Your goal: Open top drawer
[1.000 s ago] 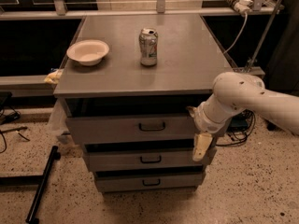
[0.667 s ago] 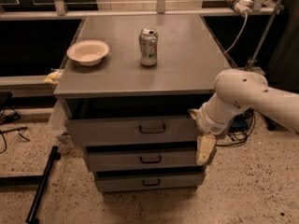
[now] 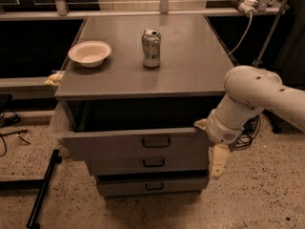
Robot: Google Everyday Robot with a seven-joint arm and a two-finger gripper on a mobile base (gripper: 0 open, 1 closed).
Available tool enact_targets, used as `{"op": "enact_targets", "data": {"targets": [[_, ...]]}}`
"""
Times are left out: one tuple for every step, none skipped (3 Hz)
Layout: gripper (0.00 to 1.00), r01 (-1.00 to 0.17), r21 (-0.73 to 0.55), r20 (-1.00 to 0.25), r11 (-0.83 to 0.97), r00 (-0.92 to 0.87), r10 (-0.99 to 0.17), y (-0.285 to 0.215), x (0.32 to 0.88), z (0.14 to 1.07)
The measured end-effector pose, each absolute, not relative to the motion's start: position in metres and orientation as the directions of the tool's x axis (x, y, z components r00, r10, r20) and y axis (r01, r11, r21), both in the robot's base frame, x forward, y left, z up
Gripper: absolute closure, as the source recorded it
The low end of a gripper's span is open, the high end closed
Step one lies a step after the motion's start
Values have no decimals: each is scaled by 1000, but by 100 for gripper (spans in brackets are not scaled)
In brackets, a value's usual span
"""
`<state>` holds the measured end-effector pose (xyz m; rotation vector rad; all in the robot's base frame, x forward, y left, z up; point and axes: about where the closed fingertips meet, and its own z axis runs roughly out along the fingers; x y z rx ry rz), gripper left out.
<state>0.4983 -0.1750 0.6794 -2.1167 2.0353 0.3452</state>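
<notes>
Top drawer: the top drawer [image 3: 105,147], the widest of three grey fronts, is seen standing forward of the two below it, with a dark gap left open under the tabletop [image 3: 190,66].
Handle: a small black loop handle [image 3: 156,142] is set at the centre of the front, untouched.
Drawer relative to end effector: the drawer front lies at 9 o'clock from the end effector [image 3: 217,161], and its handle at about 9 o'clock, well apart.
End effector: it is hung pointing down, just beside the right end of the drawer fronts. It is fully opened, and nothing is seen held in it. Contact with the cabinet cannot be told.
Arm: the white arm [image 3: 252,92] is brought in from 3 o'clock.
Tabletop: a white bowl [image 3: 89,53] is placed at 9 o'clock from an upright drink can [image 3: 151,47], the two apart.
</notes>
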Motion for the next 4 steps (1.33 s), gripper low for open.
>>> {"op": "enact_targets", "data": {"targets": [[0,-994,98,-297,-40,9,-955,-179,477,676],[0,-987,158,-293,-33,-15,-956,-184,455,679],[0,-977,211,-276,-26,-34,-960,-191,430,701],[0,-977,211,-276,-26,-34,-960,-191,430,701]]}}
